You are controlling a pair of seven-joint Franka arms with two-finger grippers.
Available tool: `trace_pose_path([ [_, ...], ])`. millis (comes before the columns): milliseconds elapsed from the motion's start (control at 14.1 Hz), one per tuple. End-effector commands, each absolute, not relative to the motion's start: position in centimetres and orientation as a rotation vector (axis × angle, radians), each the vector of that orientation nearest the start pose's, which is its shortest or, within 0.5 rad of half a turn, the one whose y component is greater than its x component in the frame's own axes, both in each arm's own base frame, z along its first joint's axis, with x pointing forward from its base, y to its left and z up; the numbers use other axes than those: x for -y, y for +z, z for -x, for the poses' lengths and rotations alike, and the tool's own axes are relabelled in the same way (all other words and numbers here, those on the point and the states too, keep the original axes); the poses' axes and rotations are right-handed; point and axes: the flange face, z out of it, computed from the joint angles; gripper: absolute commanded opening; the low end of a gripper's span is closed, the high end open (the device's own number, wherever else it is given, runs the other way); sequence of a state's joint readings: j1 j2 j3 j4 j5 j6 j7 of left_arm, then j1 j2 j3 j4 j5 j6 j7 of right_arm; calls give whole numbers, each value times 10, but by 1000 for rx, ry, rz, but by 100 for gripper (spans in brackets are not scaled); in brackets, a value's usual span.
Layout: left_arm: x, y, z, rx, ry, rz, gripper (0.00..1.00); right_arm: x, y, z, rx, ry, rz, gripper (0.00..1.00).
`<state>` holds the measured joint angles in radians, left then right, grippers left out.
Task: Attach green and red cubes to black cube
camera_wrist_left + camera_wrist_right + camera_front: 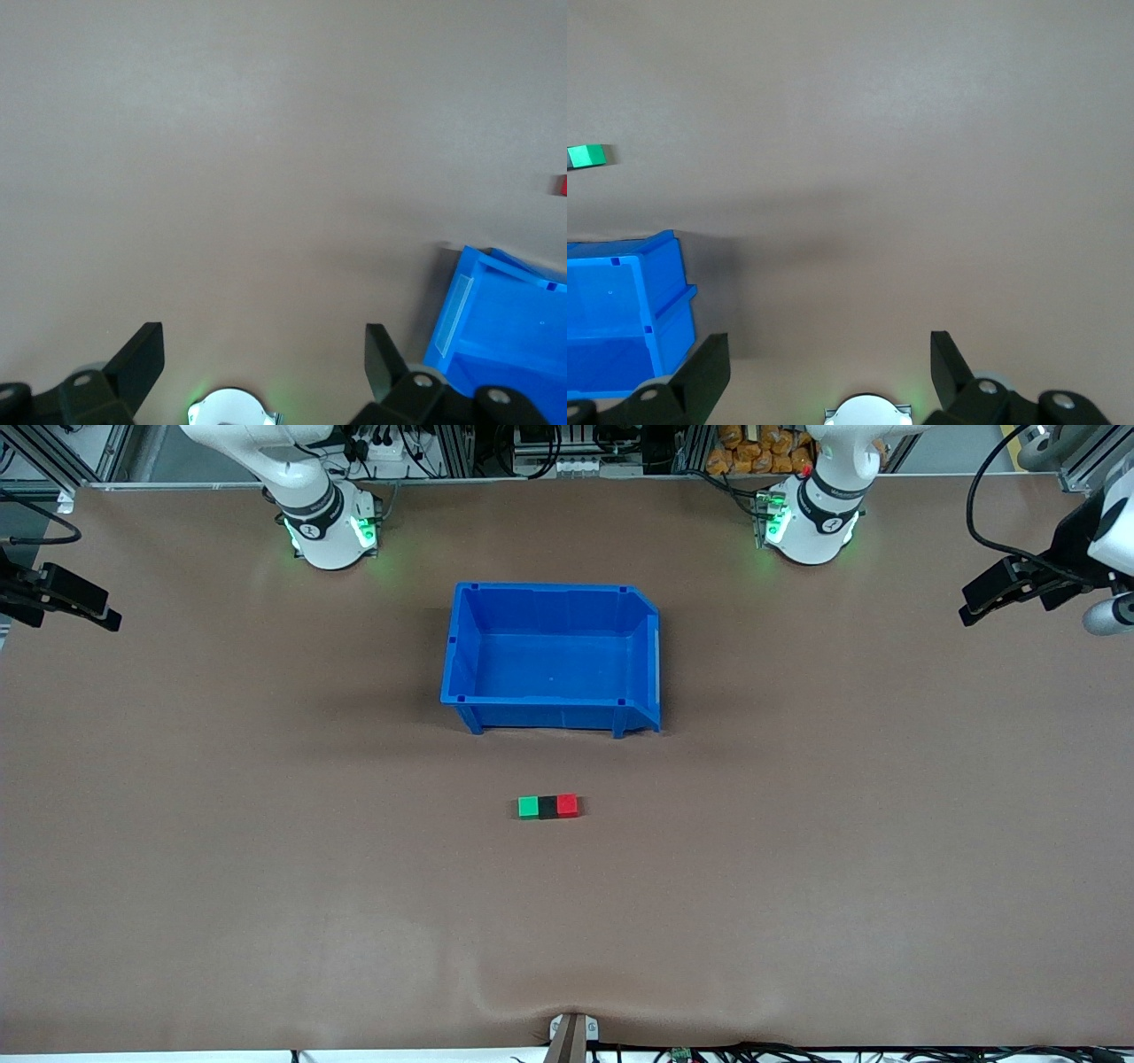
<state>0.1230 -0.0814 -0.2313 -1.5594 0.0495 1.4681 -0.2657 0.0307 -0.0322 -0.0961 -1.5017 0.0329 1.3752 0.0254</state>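
Cubes: the green cube (528,807), black cube (547,807) and red cube (567,805) sit in one row on the table (266,824), touching, black between the other two, green toward my right arm's end.
Bin: the blue bin (549,717) stands farther from the front camera than the row.
Left gripper (264,359): fingers spread apart, holding nothing, up over bare table at my left arm's end; still moving slowly.
Right gripper (829,359): fingers spread apart, holding nothing, over bare table at my right arm's end; waiting.
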Motion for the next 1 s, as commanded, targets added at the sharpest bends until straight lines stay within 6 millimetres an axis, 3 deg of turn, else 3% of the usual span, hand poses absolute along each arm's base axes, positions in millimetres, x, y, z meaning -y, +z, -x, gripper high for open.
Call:
trace_pose_path([
  [0, 57, 670, -501, 193, -50, 3058, 100, 30, 664, -520, -144, 144, 3115, 100],
  [641, 29, 678, -503, 53, -50, 3061, 100, 29, 663, -520, -142, 146, 3116, 100],
  [925, 22, 676, -514, 2, -45, 3076, 100, 29, 663, -520, -142, 146, 3116, 100],
])
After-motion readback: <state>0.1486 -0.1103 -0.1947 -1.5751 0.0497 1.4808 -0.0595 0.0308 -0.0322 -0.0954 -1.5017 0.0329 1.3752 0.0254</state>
